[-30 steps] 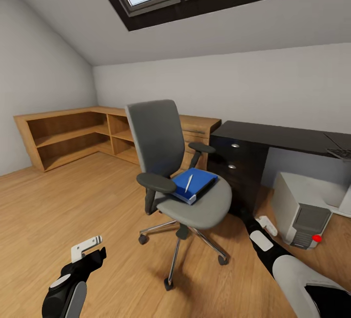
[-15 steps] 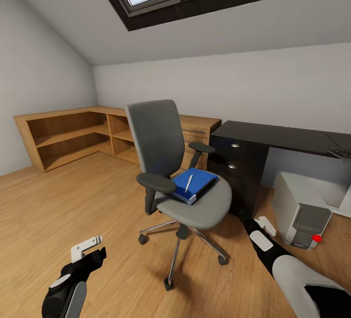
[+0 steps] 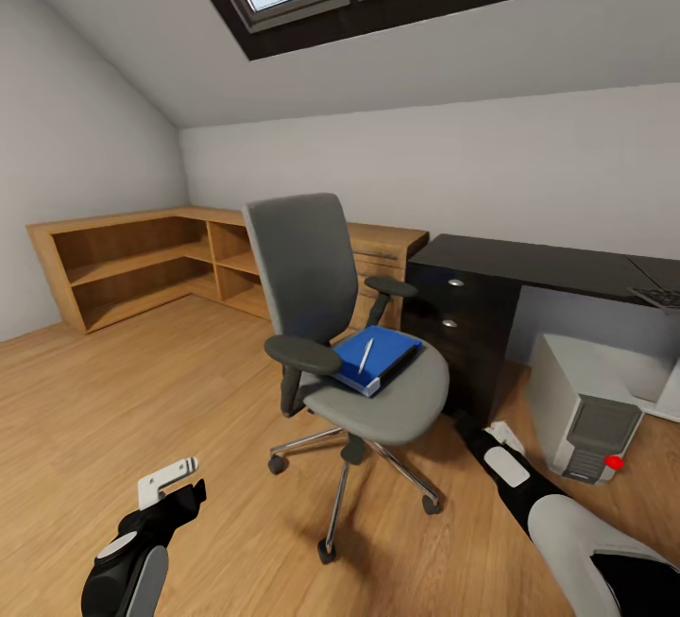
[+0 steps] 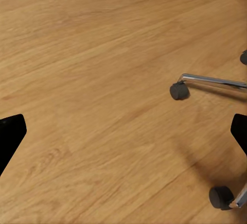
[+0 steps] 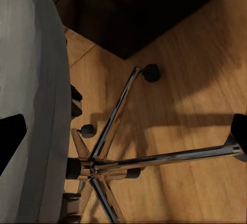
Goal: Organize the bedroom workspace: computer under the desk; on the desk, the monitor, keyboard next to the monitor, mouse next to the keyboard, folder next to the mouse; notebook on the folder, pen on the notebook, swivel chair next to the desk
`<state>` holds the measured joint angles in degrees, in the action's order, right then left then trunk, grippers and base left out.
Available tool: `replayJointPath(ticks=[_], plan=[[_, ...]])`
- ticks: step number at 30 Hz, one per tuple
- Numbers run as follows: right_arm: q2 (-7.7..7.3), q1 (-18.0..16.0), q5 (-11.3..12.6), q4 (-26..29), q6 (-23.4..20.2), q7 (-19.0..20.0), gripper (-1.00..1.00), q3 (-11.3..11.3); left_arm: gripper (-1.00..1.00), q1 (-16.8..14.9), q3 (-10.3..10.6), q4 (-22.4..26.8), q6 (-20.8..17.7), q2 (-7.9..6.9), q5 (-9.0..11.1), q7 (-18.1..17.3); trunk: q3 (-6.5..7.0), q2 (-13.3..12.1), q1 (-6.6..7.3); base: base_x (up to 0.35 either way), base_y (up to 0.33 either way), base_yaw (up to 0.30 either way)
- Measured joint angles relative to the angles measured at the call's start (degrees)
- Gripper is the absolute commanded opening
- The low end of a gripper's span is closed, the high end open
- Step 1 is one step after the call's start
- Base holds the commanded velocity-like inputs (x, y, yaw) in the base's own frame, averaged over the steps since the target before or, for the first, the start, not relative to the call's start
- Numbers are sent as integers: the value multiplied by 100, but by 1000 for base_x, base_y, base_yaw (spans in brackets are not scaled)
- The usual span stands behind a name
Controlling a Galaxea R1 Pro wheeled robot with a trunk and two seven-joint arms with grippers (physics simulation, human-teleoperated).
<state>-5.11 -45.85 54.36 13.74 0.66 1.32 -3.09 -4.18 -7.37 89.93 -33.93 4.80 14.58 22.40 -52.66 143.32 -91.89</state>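
1. Head view: the swivel chair (image 3: 345, 334) stands mid-room on the wooden floor (image 3: 142, 400), just beside the end of the desk (image 3: 529, 267), which lies at 3 o'clock from it.
2. On the chair seat lies the folder (image 3: 378, 357), bright blue, with the pen (image 3: 365, 355) resting on top of it; whether a notebook lies between them cannot be told.
3. The computer (image 3: 586, 404) sits on the floor under the black surface, its red button facing the camera.
4. A corner of the keyboard (image 3: 661, 297) shows on the surface at the 3 o'clock edge of the view.
5. A wooden shelf unit (image 3: 142, 267) runs along the wall at 10 o'clock from the chair.
6. The left gripper (image 3: 168, 477) hangs low at 7 o'clock from the chair, over bare floor; its fingers stand apart in the left wrist view, with chair casters (image 4: 179, 90) near.
7. The right gripper (image 3: 498, 436) is low at 4 o'clock from the chair seat, between the chair and the computer; the right wrist view looks past the grey seat to the metal star base (image 5: 118, 157), fingers spread wide.
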Motion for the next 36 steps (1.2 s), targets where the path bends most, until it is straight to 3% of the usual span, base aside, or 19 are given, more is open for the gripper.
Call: replayJointPath(ticks=[6, 10, 18, 25, 36], plan=[[-28, -1, 7, -9, -692, 440, 100, -7, 100, 0, 1, 0, 0, 0, 1, 1, 0, 0, 0, 0, 0, 0], [-37, -1, 9, -11, -927, 567, 100, -8, 100, 0, 1, 1, 0, 0, 2, 3, 0, 0, 0, 0, 0, 0], [-33, -1, 10, -18, -1049, 627, 100, -5, 100, 0, 1, 0, 0, 1, -5, -1, 0, 0, 1, 55, 0, 0], [5, -3, 35, -12, -1067, 644, 100, -9, 100, 0, 1, 0, 3, 1, -7, -5, 1, 1, 4, 294, 0, 12], [46, -6, 15, -16, -1054, 635, 100, -51, 100, 2, -1, 4, -1, 0, -7, -5, 1, 1, 4, 324, 60, 229]])
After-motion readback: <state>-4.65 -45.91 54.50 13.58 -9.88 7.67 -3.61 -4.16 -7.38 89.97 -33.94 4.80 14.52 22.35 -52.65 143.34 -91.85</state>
